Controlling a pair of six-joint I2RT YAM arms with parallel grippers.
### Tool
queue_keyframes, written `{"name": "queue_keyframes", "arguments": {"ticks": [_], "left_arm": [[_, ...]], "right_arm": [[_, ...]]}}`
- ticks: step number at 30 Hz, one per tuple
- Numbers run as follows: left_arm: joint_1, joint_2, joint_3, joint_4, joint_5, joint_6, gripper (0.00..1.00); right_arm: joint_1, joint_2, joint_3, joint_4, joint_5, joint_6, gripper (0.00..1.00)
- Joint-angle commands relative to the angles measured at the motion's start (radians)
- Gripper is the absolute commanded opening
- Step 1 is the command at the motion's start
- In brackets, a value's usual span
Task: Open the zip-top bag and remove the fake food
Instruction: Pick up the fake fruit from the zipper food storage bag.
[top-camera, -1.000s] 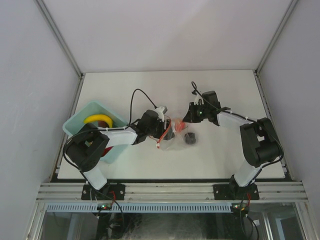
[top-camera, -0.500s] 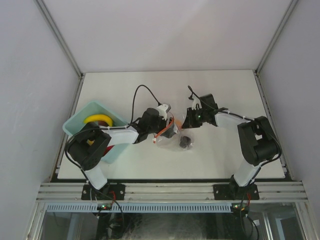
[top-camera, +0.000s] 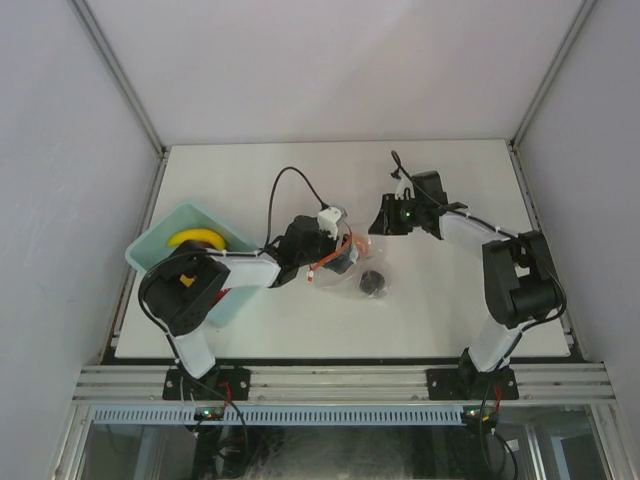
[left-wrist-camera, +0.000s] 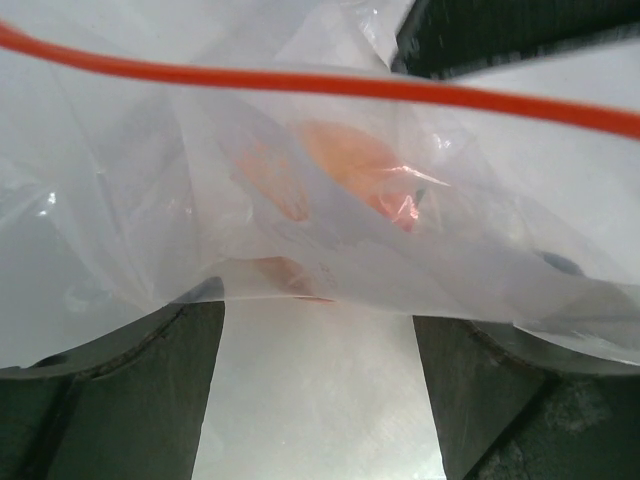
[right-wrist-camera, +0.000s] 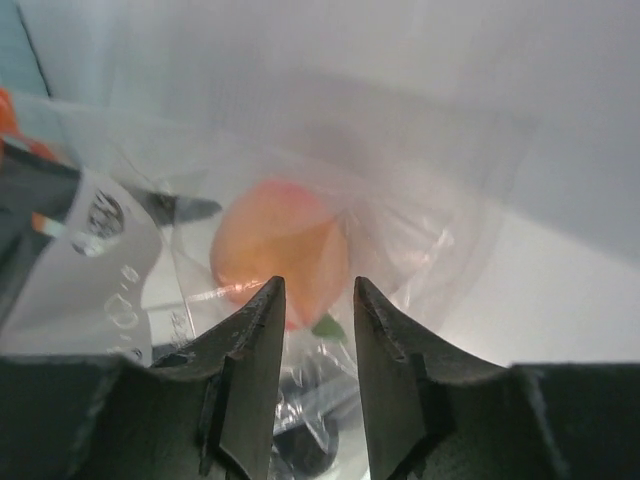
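Note:
The zip-top bag (top-camera: 348, 262) lies crumpled at mid-table against my left gripper (top-camera: 335, 252). In the left wrist view its plastic (left-wrist-camera: 150, 180) drapes over my left gripper (left-wrist-camera: 320, 300), hiding the fingertips; the jaws stand wide apart. The red-orange zip strip (left-wrist-camera: 300, 82) runs across above. An orange-peach fruit (left-wrist-camera: 355, 165) sits inside the bag. A dark piece (top-camera: 373, 283) lies at the bag's near right. My right gripper (top-camera: 382, 220) hovers just right of the bag. In its wrist view the gripper (right-wrist-camera: 318, 285) shows a narrow gap, with the fruit (right-wrist-camera: 280, 250) just beyond the tips.
A light blue bin (top-camera: 150, 240) stands at the left edge of the table with a yellow banana (top-camera: 195, 238) in it. Black cables loop above both wrists. Grey walls close in the back and sides.
My right gripper has drawn a little toward the back of the table, away from the bag. My left gripper and the bag have shifted slightly. The dark piece has barely moved.

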Motion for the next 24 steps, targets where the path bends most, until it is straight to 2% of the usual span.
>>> {"name": "queue_keyframes", "arguments": {"ticks": [1, 4, 8, 14, 24], "left_arm": [[0.003, 0.025, 0.040, 0.058, 0.029, 0.041, 0.79], [0.002, 0.037, 0.054, 0.058, 0.037, 0.042, 0.79], [0.003, 0.053, 0.070, 0.059, 0.038, 0.040, 0.79], [0.003, 0.075, 0.091, 0.059, 0.055, 0.026, 0.81], [0.003, 0.102, 0.094, 0.058, 0.103, -0.020, 0.83]], "right_arm": [[0.000, 0.044, 0.108, 0.025, 0.018, 0.007, 0.33], [0.003, 0.094, 0.146, 0.002, 0.020, -0.004, 0.29], [0.019, 0.148, 0.183, -0.057, 0.003, -0.030, 0.18], [0.060, 0.192, 0.195, -0.114, -0.039, -0.068, 0.09], [0.119, 0.213, 0.225, -0.138, -0.117, -0.090, 0.03]]}}
